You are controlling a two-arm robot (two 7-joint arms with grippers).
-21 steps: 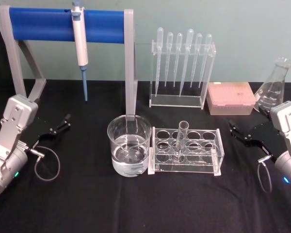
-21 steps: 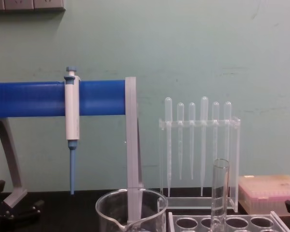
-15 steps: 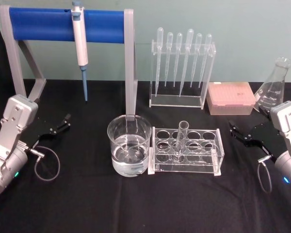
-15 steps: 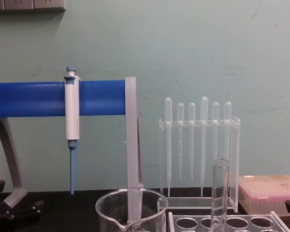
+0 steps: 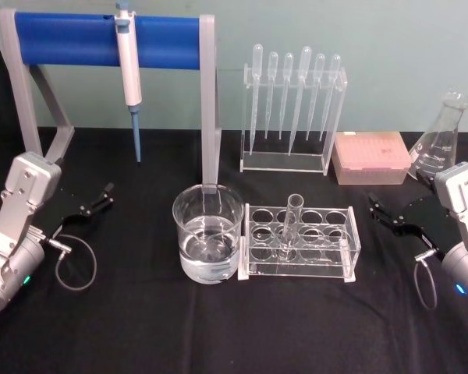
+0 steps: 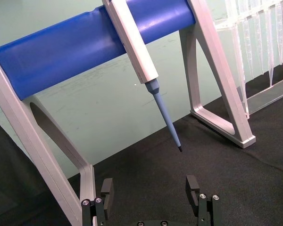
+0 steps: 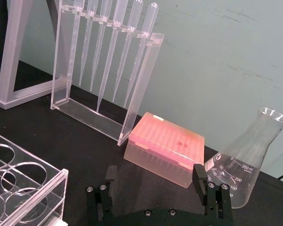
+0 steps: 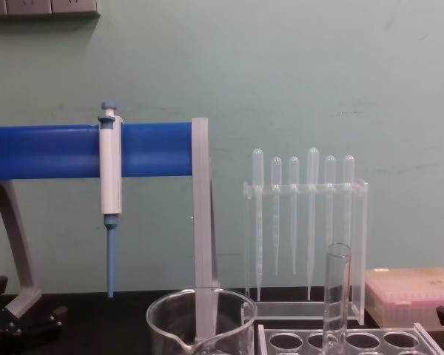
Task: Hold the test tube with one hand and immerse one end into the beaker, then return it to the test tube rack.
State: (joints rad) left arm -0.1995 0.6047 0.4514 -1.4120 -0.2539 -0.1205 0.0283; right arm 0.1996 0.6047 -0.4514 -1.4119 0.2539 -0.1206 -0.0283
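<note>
- Fingers (image 6: 107,190) of your left gripper (image 5: 104,197) are spread wide apart; the gripper sits low over the desk (image 5: 218,327) at the far left, well apart from the glassware.
- In the left wrist view that gripper (image 6: 150,187) faces the blue-bar stand (image 6: 85,42), with the pipettor (image 6: 134,47) hanging on it, tip pointing down.
- Your right gripper (image 5: 379,209) has its fingers (image 7: 199,175) apart too. It is parked at the right, near the right end of the test tube rack (image 5: 351,238) but not touching it.
- In the right wrist view this gripper (image 7: 154,175) faces the pink tip box (image 7: 165,148) and the conical flask (image 7: 247,169); a corner of the rack (image 7: 33,188) shows beside it.
- Your test tube (image 5: 290,227) is in the rack, second hole from the left, apparently the near row. It leans slightly, open rim up, with neither gripper on it.
- From the chest view the tube (image 8: 337,296) rises well above the rack top (image 8: 418,336).
- Your beaker (image 5: 189,234) stands just to the left of the rack, almost touching it, part full of clear liquid. Its spout (image 8: 179,342) faces near.
- Far side of the desk: blue-bar stand (image 5: 70,39) at the left with the pipettor (image 5: 129,70) on it, pipette rack (image 5: 253,160) in the middle holding six pipettes (image 5: 305,86), then the tip box (image 5: 372,157) and the flask (image 5: 439,144) at the right.
</note>
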